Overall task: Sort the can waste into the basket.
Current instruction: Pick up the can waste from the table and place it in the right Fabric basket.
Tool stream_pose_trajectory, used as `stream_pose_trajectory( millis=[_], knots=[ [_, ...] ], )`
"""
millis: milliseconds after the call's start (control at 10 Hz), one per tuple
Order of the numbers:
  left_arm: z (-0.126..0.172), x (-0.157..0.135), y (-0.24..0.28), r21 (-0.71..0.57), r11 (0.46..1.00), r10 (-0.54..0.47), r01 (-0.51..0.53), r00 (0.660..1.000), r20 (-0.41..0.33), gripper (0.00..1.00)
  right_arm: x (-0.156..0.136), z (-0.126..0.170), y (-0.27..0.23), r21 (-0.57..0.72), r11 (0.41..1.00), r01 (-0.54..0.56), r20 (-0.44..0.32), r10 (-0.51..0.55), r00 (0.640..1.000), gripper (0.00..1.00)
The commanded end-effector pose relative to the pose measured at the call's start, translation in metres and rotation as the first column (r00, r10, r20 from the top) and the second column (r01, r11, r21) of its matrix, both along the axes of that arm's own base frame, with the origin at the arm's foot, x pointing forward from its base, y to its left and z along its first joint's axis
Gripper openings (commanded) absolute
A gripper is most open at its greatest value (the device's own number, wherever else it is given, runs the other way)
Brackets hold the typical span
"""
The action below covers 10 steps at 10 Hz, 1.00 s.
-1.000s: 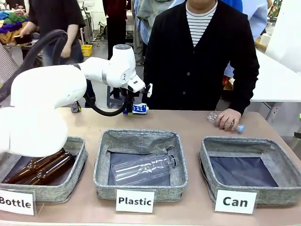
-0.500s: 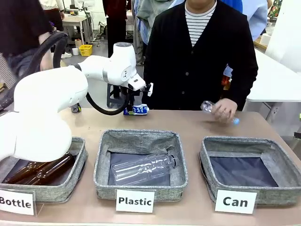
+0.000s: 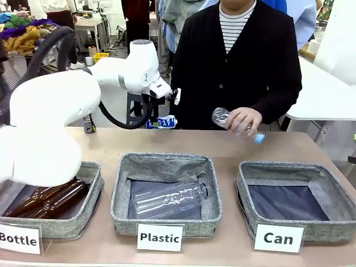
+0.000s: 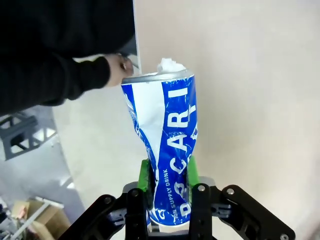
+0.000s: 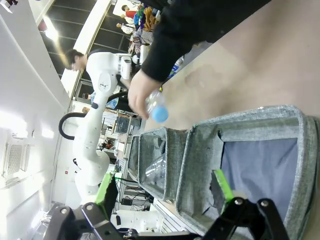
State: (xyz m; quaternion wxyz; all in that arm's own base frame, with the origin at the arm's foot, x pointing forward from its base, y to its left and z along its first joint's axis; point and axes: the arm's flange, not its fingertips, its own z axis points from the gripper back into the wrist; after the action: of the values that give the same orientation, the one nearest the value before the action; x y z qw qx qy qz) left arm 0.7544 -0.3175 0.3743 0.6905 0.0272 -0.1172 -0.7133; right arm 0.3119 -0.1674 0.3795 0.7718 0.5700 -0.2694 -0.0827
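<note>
Can (image 4: pixel 167 135) crumpled, L gripper (image 4: pixel 169 174) clamped, wrist cam

The dented blue-and-white thin-metal drink can (image 4: pixel 167 140) is gleaming glossy, its printed skin creasing between the matt green rubbery pads (image 4: pixel 144 172) of the left black tool (image 4: pixel 169 174). The rectangular grey coarse-woven cloth basket (image 3: pixel 289 168) is looking rough, its dark liner (image 3: pixel 286 201) smoother. The pale beige bench (image 3: pixel 222 146) is looking matt and smooth. A clear crinkled plastic bottle (image 3: pixel 220 117) is glinting.
</note>
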Motion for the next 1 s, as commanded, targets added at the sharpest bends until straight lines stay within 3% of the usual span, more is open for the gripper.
stream_pose_trajectory(
  millis=[0,200,400,500,600,700,800,900],
  knots=[
    [0.041,-0.062,0.044,-0.033,0.999,-0.005,0.004,1.000,-0.013,0.00,0.002,0.001,0.000,0.002,1.000,0.003,0.032,-0.004,0.999,1.00],
    [0.092,-0.140,0.114,-0.029,1.000,0.005,-0.005,1.000,-0.004,0.00,0.002,0.001,0.000,0.002,1.000,0.003,0.032,-0.004,0.999,1.00],
    [0.115,-0.219,0.191,-0.056,0.998,0.039,-0.036,0.998,0.046,0.00,0.002,0.001,0.000,0.002,1.000,0.003,0.032,-0.004,0.999,1.00],
    [0.121,-0.257,0.231,-0.099,0.987,0.132,-0.123,0.987,0.095,0.00,0.002,0.001,0.000,0.002,1.000,0.003,0.032,-0.004,0.999,1.00],
    [0.121,-0.300,0.271,-0.095,0.977,0.205,-0.193,0.968,0.146,0.00,0.002,0.001,0.000,0.002,1.000,0.003,0.032,-0.004,0.999,1.00],
    [0.113,-0.335,0.304,-0.003,0.984,0.173,-0.177,0.956,0.238,0.00,0.002,0.001,0.000,0.002,1.000,0.003,0.032,-0.004,0.999,1.00],
    [0.104,-0.365,0.339,0.100,0.987,0.101,-0.127,0.967,0.235,0.00,0.002,0.001,0.000,0.002,1.000,0.003,0.032,-0.004,0.999,1.00],
    [0.092,-0.388,0.368,0.124,0.988,0.069,-0.096,0.976,0.206,0.00,0.002,0.001,0.000,0.002,1.000,0.003,0.032,-0.004,0.999,1.00]
  ],
)
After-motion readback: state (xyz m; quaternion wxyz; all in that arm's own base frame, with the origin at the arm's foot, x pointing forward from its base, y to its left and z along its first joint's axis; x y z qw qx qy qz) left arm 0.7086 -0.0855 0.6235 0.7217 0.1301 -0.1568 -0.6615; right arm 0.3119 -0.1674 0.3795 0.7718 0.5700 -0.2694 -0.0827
